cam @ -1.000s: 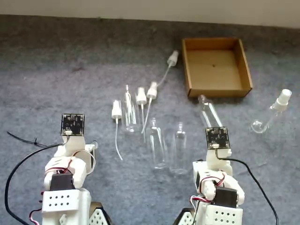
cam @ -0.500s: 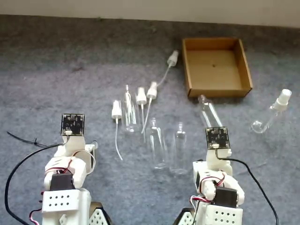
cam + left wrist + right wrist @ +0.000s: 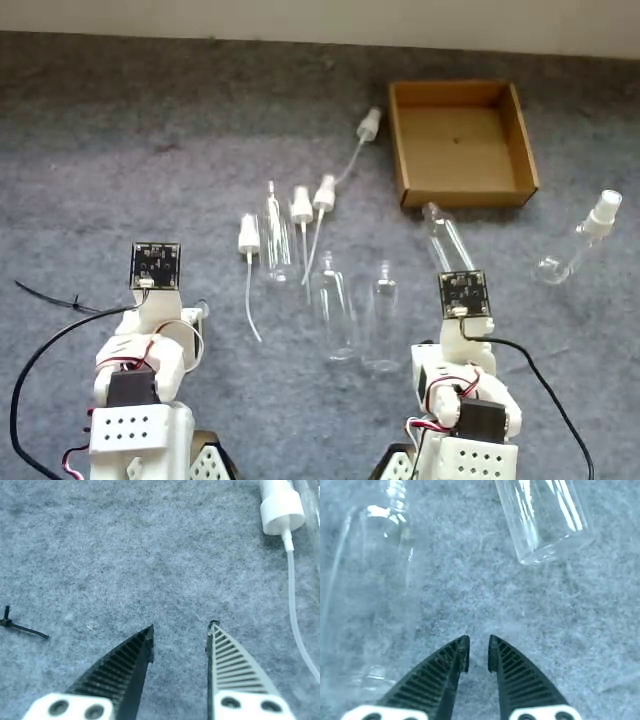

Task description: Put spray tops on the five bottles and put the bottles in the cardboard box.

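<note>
Grey fuzzy cloth (image 3: 150, 150) covers your desk, and both arms sit at its near edge. Your left gripper (image 3: 182, 627) hangs released over the cloth, jaws well apart with nothing between them. A white spray top with a long thin tube (image 3: 280, 511) lies ahead of it to the right, and a black cable tie (image 3: 22, 628) lies to its left. Your right gripper (image 3: 478, 639) is empty too, its jaws parted by only a narrow gap. It is poised over bare cloth, with an uncapped clear plastic bottle (image 3: 370, 580) to its left and the base of a second clear bottle (image 3: 545, 520) just beyond it. A third clear bottle (image 3: 335, 305) lies mid-desk. A fourth clear bottle (image 3: 275, 235) lies farther left, just beside a second spray top (image 3: 301, 205) and a third spray top (image 3: 324, 193). A fourth spray top (image 3: 369, 123) lies just left of the open brown cardboard box (image 3: 398, 150), which stands toward the far right. The capped clear bottle (image 3: 580, 245), wearing its white top, lies at the right, nearer than the box and well apart from the others.
</note>
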